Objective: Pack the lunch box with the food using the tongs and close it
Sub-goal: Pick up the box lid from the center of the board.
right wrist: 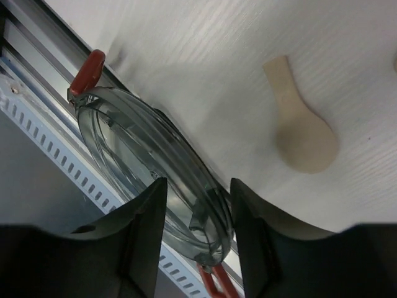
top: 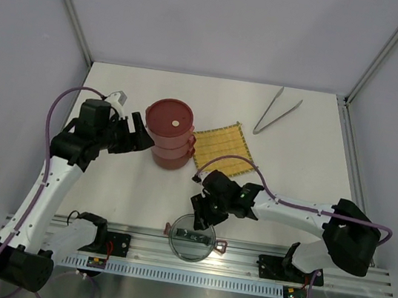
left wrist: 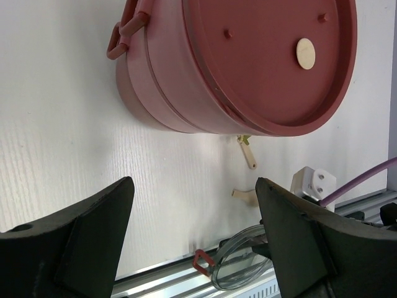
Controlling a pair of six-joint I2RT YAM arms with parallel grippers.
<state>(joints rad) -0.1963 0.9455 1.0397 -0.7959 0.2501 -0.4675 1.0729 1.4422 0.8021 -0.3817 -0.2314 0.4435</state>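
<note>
On the near side of the box point(left wrist: 248, 62), the lid point(right wrist: 124, 143) lies at the table edge. Its rim is straddled by the R gripper point(right wrist: 198, 186), jaws half-narrowed, firm hold not confirmable; prob. meant for closing. A spoon point(right wrist: 304, 139) lies between lid & box. The box is stacked and disc-capped, food unseen, presumably inside. The L gripper point(left wrist: 193, 186), wide & empty, is posed at the box's left, likely to steady it. A mat point(top: 222, 146) touches the box's right; the tongs point(top: 276, 112) lie beyond, untouched.
</note>
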